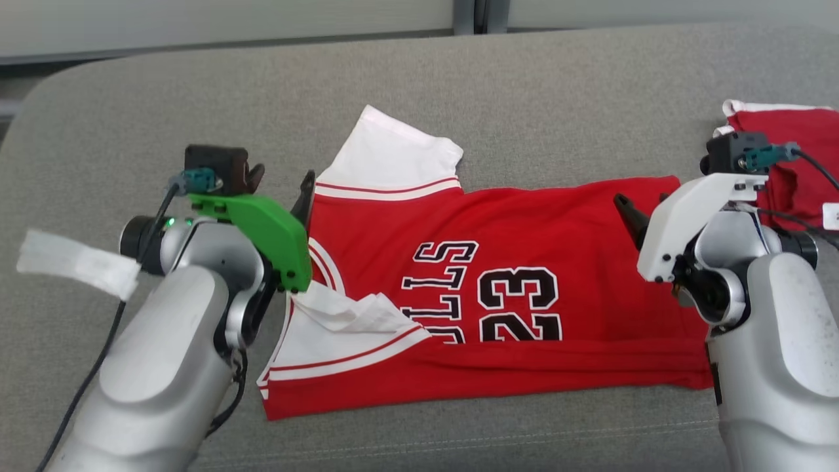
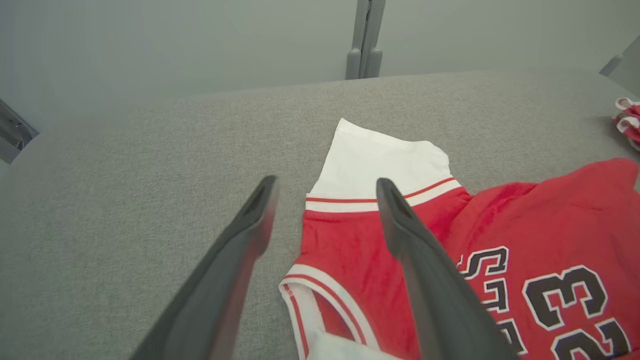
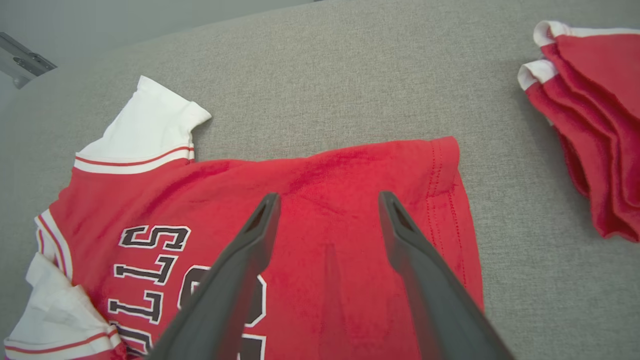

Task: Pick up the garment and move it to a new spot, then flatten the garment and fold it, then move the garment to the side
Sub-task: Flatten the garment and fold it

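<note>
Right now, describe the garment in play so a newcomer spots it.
Look at the middle of the grey surface. The jersey lies spread out there, red with white sleeves. Unlike the folded red pile at the right edge, it shows a black 23.

Locate the garment (image 1: 544, 236): a red jersey with white sleeves, black white-edged lettering and the number 23. It lies spread on the grey padded surface (image 1: 498, 85), with the neck opening toward the robot's left and the hem (image 3: 452, 200) toward its right. Note that the far sleeve (image 1: 390, 157) lies flat, while the near sleeve (image 1: 341, 324) is crumpled onto the body. The near long edge is folded over and covers part of the print.
</note>
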`<state>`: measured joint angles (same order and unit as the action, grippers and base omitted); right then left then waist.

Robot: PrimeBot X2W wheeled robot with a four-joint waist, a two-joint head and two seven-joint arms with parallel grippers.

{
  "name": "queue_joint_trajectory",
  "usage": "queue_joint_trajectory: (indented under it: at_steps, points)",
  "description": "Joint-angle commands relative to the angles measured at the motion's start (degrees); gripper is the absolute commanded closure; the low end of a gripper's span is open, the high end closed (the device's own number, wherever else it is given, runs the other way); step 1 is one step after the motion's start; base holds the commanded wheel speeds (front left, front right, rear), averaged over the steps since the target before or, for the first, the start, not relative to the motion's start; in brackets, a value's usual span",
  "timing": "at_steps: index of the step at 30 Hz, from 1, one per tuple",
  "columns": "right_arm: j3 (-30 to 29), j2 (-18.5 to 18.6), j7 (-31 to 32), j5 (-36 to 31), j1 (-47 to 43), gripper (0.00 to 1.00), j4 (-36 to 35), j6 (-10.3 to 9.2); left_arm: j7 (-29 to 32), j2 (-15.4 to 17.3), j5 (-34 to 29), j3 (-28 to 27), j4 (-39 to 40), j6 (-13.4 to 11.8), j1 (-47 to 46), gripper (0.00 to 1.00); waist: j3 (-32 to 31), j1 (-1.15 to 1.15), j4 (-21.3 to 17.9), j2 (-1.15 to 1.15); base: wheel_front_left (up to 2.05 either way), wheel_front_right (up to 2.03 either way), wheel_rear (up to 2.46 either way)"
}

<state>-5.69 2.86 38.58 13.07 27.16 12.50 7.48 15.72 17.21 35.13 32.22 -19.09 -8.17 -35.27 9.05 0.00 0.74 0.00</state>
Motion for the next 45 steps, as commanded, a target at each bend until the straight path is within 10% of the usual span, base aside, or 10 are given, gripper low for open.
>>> queue_joint_trajectory:
  at_steps: [1, 24, 45]
  points:
    - [0.0, 0.1, 1.1, -0.7, 1.2, 0.00, -0.4, 0.02, 0.4, -0.5, -0.3, 0.1, -0.6, -0.3, -2.3, 0.00, 4.8, 0.00, -1.8, 0.00, 0.00, 0.00, 0.00]
    - [-6.0, 0.1, 13.2, -7.6, 14.1, 0.00, -2.3, 0.01, 6.8, -8.2, -2.6, 4.6, -23.5, 6.1, -29.1, 0.00, 17.1, 0.00, -4.3, 0.00, 0.00, 0.00, 0.00]
    - [-6.4, 0.1, 14.7, -7.2, 17.7, 0.00, -2.3, 0.01, 6.8, -8.7, -6.9, 8.5, -38.5, 4.7, -39.4, 0.00, 20.3, 0.00, -7.5, 0.00, 0.00, 0.00, 0.00]
